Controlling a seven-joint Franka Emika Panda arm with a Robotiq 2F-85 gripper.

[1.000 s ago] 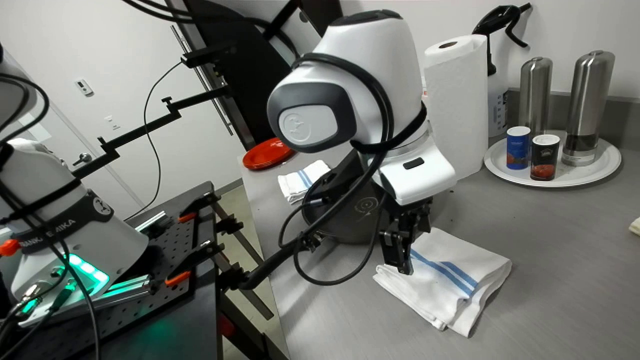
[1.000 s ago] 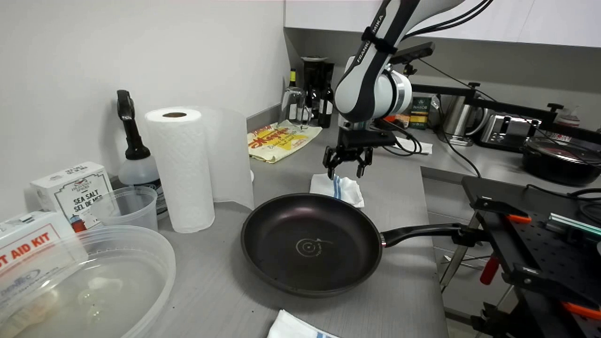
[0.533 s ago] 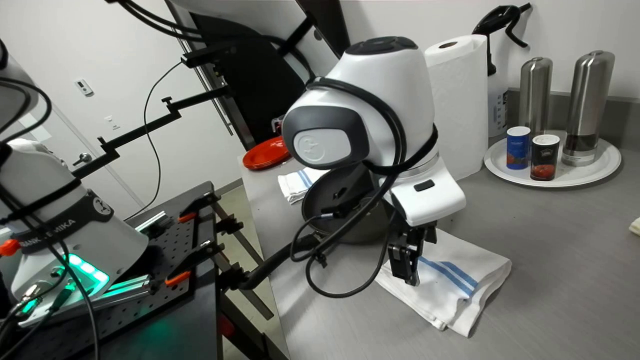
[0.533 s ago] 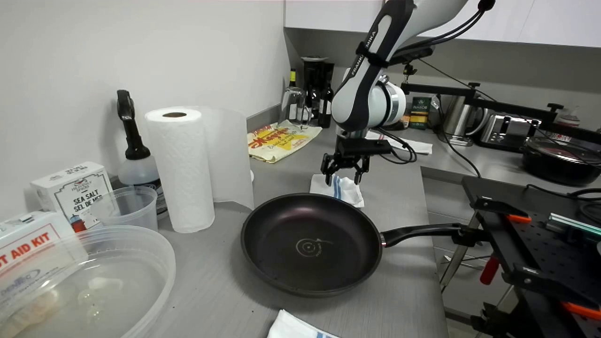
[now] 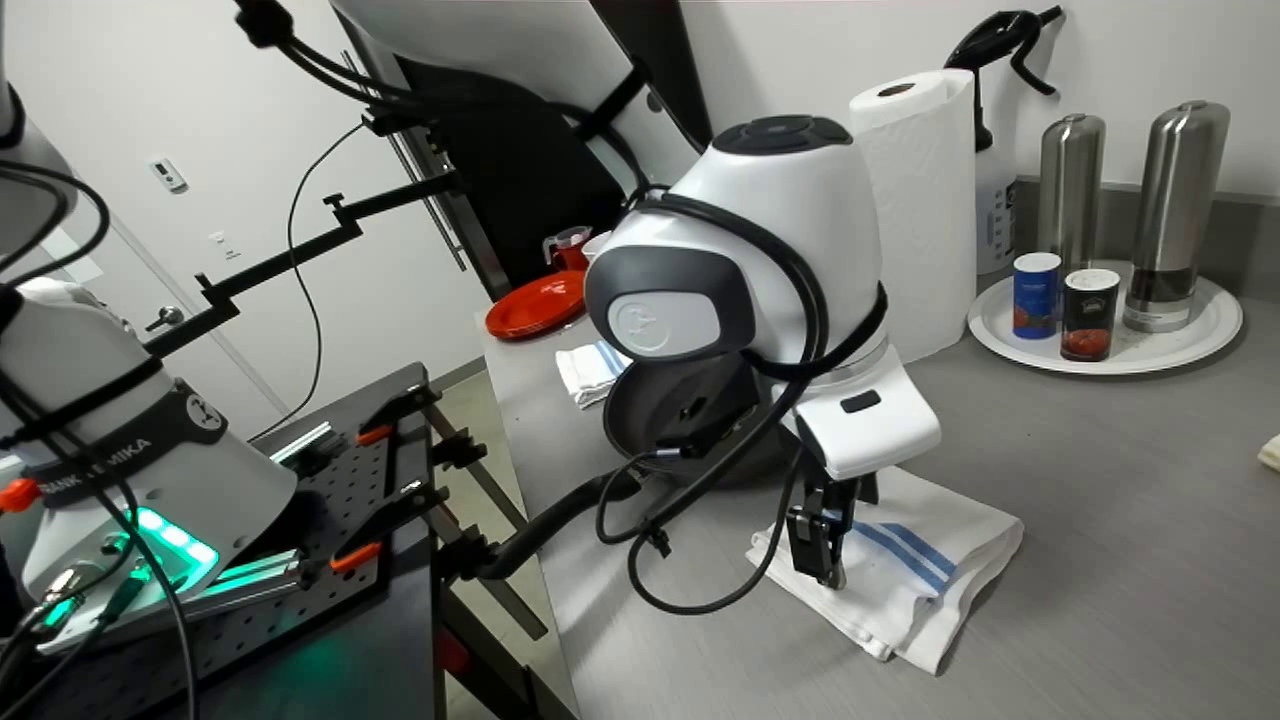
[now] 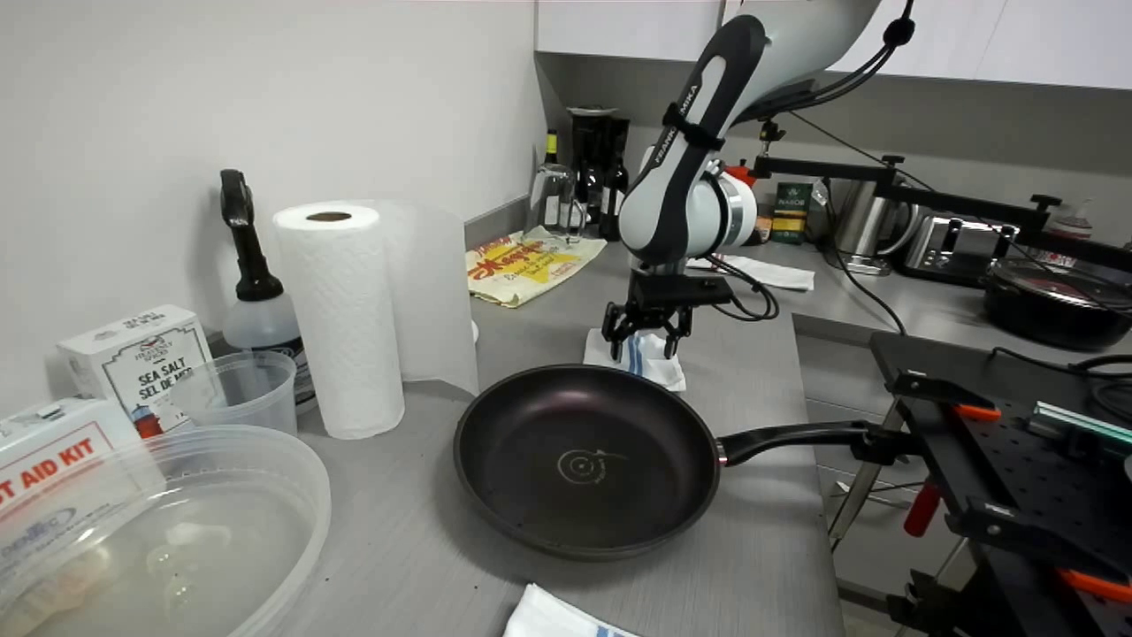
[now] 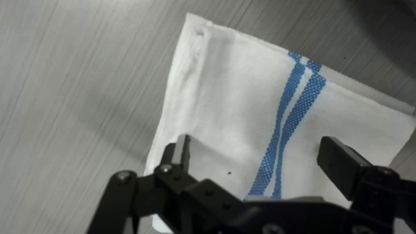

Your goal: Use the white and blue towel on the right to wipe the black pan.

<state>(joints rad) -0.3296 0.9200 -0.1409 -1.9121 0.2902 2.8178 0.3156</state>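
Note:
The folded white and blue towel point(image 5: 915, 595) lies flat on the counter beside the black pan point(image 5: 640, 415). It also shows behind the pan point(image 6: 575, 495) in an exterior view as a towel point(image 6: 661, 373), and fills much of the wrist view as a towel point(image 7: 234, 94). My gripper point(image 5: 850, 538) points down over the towel, also seen in an exterior view as a gripper point(image 6: 644, 352). In the wrist view the gripper's fingers point(image 7: 255, 143) are wide apart, one on each side of the blue stripes, with nothing between them. I cannot tell whether the fingertips touch the cloth.
A second striped towel point(image 5: 590, 375) lies on the pan's far side. The pan handle point(image 6: 787, 438) reaches past the counter edge. A paper towel roll point(image 6: 345, 327) and clear plastic tub point(image 6: 314, 531) stand nearby. A white plate point(image 5: 1215, 325) holds shakers and grinders.
The arm and gripper have moved down toward the towel and slightly to the right in an exterior view. The fingers stay open. The towel and pan have not moved.

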